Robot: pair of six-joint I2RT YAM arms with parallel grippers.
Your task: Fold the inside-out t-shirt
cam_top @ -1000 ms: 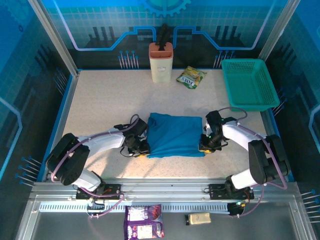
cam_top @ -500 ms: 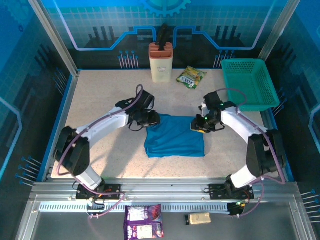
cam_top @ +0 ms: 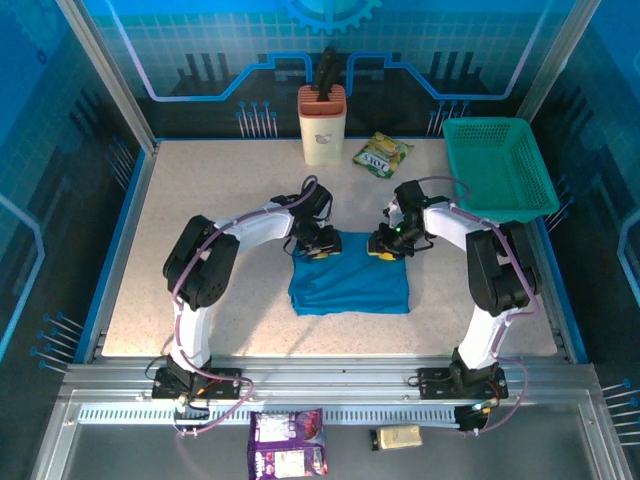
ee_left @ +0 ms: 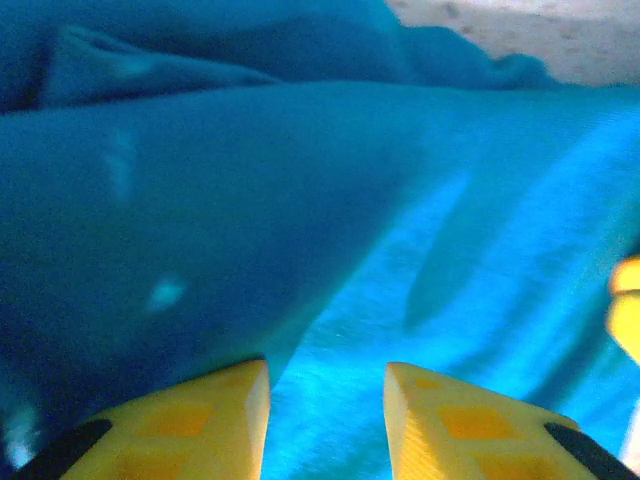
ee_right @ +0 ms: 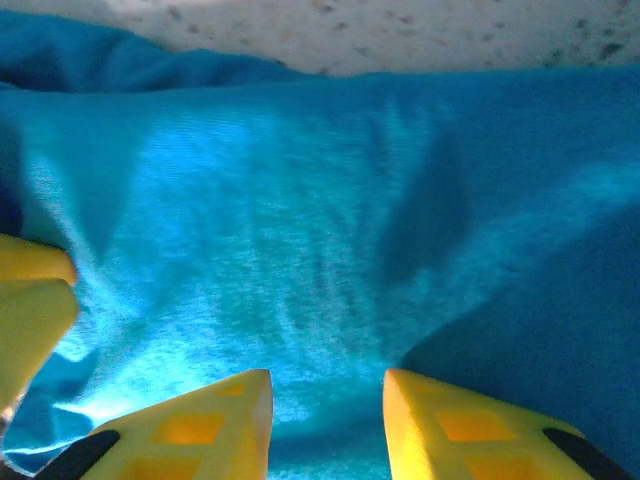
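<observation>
You've carried the far edge of the t-shirt (cam_top: 350, 287) over to its near edge. The left pincer (cam_top: 320, 250) and right pincer (cam_top: 385, 248) now stand parted at the far side, so that fold looks laid.

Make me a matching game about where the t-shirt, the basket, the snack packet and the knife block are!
1 t-shirt
2 basket
3 snack packet
4 knife block

A far right corner
B between the knife block and the basket
C middle of the table
D standing at the far edge, middle

Pairs: 1-C, 2-A, 3-B, 4-D
</observation>
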